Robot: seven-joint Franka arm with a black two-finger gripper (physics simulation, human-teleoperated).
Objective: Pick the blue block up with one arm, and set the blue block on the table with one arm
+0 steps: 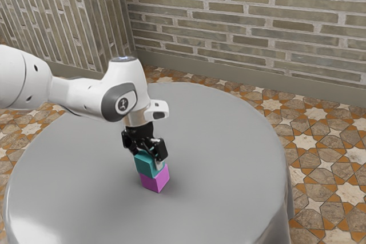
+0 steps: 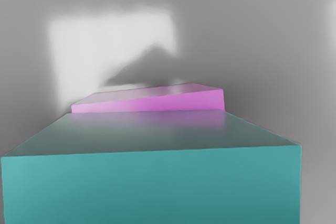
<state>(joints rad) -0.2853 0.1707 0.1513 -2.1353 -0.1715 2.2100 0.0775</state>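
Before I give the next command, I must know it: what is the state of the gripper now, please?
Gripper: at the teal block; whether open or closed on it cannot be told.

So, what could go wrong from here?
The teal block appears to sit slightly askew on the magenta block, so a release there might let it slip, or leave it stacked rather than on the table. With no visible gap between them, a sideways move by the end effector could drag the lower block.
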